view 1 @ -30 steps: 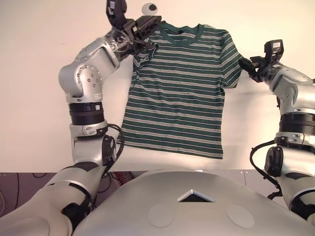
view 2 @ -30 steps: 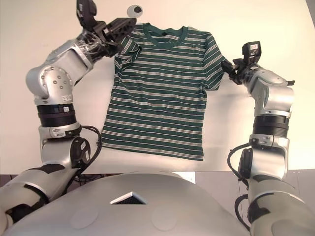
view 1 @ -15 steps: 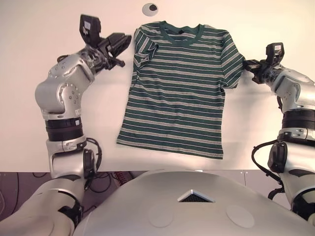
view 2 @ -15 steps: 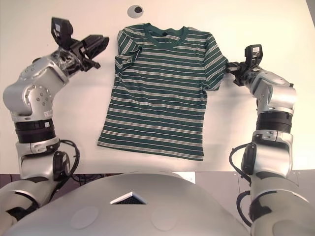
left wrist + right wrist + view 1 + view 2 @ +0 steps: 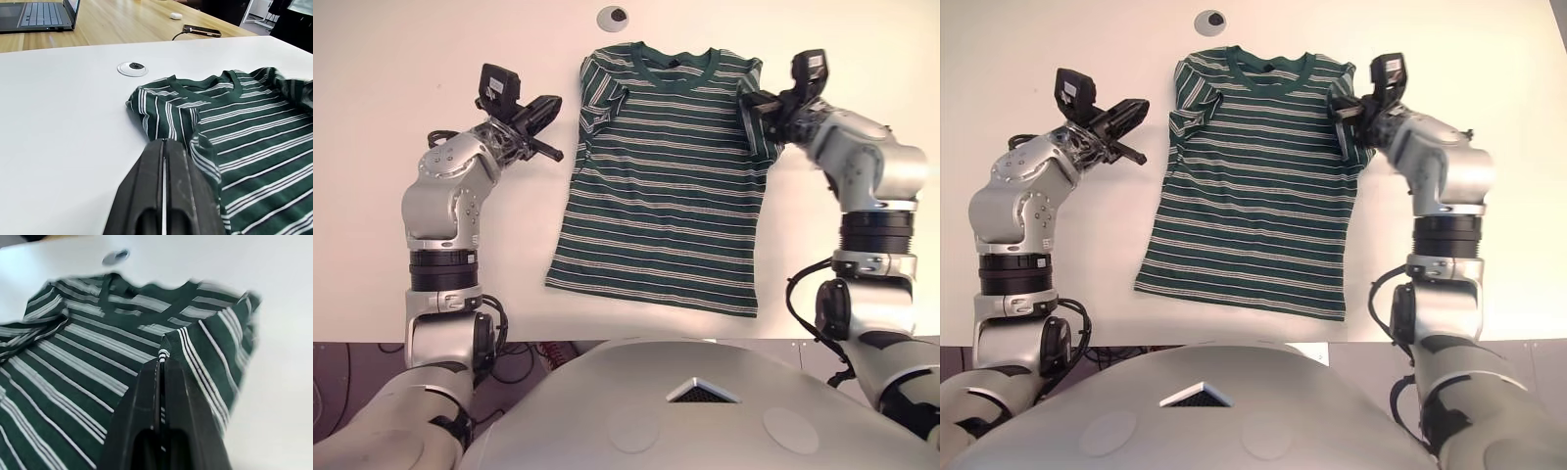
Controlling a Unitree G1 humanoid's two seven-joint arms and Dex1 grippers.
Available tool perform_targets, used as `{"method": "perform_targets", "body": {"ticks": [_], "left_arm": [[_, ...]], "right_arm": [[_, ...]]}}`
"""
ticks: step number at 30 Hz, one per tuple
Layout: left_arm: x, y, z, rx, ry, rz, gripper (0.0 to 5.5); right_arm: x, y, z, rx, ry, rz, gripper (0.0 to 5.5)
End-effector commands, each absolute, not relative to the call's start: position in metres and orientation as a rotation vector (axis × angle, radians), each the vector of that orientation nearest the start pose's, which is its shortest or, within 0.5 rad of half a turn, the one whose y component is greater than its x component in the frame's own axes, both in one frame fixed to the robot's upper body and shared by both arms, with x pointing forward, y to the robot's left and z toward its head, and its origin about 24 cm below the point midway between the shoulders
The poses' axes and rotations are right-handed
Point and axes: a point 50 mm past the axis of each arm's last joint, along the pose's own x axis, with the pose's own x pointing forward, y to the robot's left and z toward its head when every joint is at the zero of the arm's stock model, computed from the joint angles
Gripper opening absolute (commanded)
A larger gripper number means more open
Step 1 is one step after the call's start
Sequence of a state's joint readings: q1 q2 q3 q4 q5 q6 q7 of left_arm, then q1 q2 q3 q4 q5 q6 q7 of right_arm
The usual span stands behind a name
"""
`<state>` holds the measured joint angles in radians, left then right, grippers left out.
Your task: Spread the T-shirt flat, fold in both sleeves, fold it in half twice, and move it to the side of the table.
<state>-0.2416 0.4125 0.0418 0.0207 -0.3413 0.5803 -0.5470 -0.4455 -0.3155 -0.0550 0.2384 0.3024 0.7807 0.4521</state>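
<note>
The dark green striped T-shirt [image 5: 88, 347] blurs toward its collar in the right wrist view. Past the far edge of the white table [image 5: 58, 122], a grey open laptop [image 5: 36, 17] is cropped.

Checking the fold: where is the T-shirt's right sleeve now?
Eye views, robot's right: the right sleeve of the green striped T-shirt is pinched in the right gripper, raised near its collar.
</note>
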Motion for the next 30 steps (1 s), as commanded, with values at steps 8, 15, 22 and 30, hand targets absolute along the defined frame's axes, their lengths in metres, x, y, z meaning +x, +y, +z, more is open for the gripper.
{"method": "perform_targets", "body": {"ticks": [8, 15, 22, 30], "left_arm": [[0.267, 0.212, 0.066, 0.304, 0.326, -0.62, 0.0], [0.222, 0.245, 0.083, 0.701, 0.322, -0.953, 0.97], [0.174, 0.256, 0.062, 0.894, 0.429, -1.245, 1.74], [0.154, 0.245, 0.048, 0.934, 0.408, -1.381, 1.74]], "right_arm": [[0.299, -0.154, 0.089, 0.054, 0.378, 0.656, 1.63], [0.205, -0.209, 0.088, -0.615, 0.41, 1.139, 2.57], [0.167, -0.248, 0.075, -0.944, 0.462, 1.395, 2.57], [0.139, -0.249, 0.069, -0.974, 0.488, 1.571, 2.57]]}}
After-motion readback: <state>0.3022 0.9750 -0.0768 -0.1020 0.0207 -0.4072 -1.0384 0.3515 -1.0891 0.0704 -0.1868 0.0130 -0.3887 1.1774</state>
